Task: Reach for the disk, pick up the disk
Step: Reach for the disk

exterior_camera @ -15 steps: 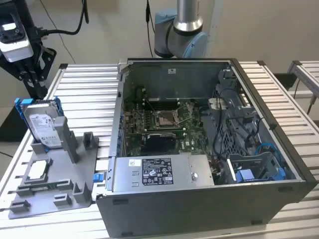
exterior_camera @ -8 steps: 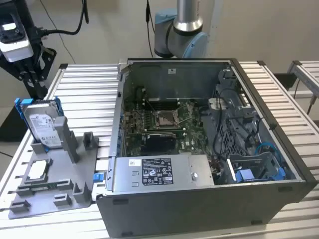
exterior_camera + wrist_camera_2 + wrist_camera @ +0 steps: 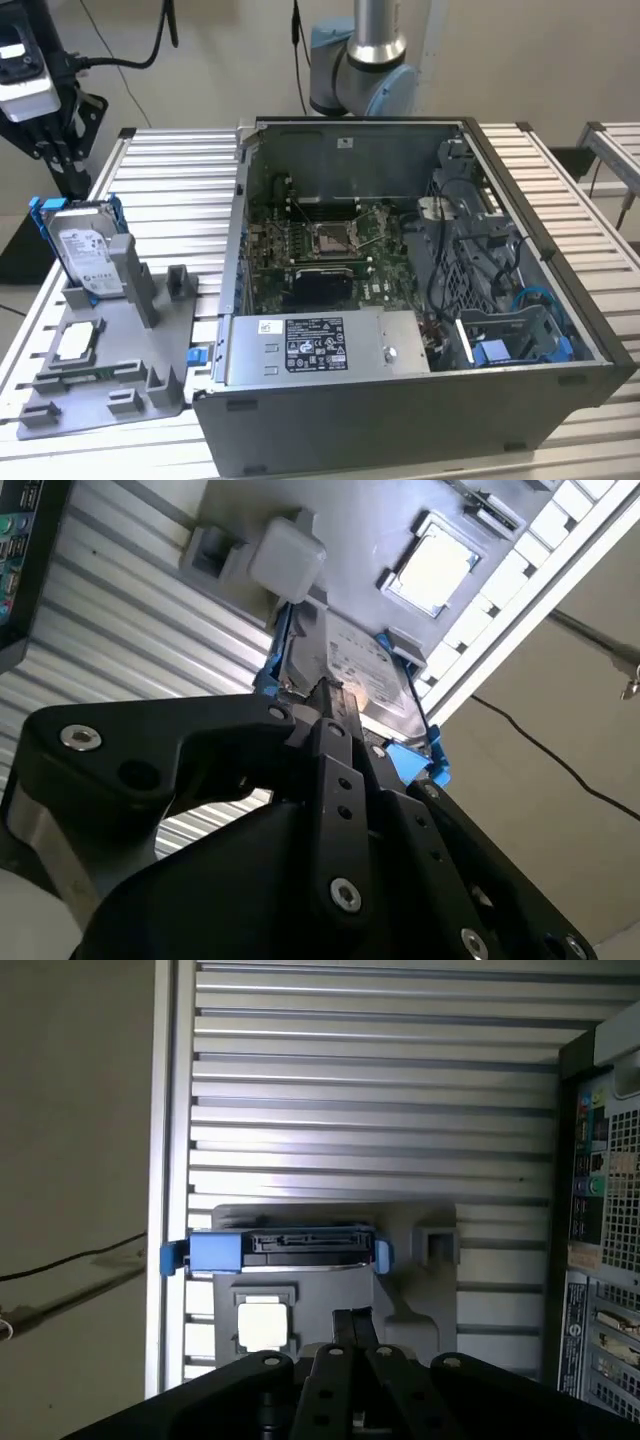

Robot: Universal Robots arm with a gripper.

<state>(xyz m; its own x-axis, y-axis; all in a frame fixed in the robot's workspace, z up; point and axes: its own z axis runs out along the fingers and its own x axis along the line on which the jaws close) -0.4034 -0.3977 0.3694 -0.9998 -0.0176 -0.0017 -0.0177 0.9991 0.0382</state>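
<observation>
The disk (image 3: 88, 252) stands upright on its edge in a grey holder (image 3: 100, 385) at the exterior view's left, silver with a white label and clipped in a blue frame. My gripper (image 3: 66, 165) hangs just above its top edge and is apart from it. In both wrist views the black fingers lie pressed together with nothing between them. The second wrist view shows the gripper (image 3: 325, 692) pointing at the disk (image 3: 362, 675). The first wrist view has the gripper (image 3: 353, 1318) over the holder, with the disk's (image 3: 300, 1250) blue-framed edge a little beyond it.
A small square silver chip (image 3: 78, 342) lies on the holder beside the disk. An open computer case (image 3: 400, 300) fills the slatted table's middle, with a long grey labelled box (image 3: 320, 345) along its front. The table edge (image 3: 160, 1160) runs close to the disk.
</observation>
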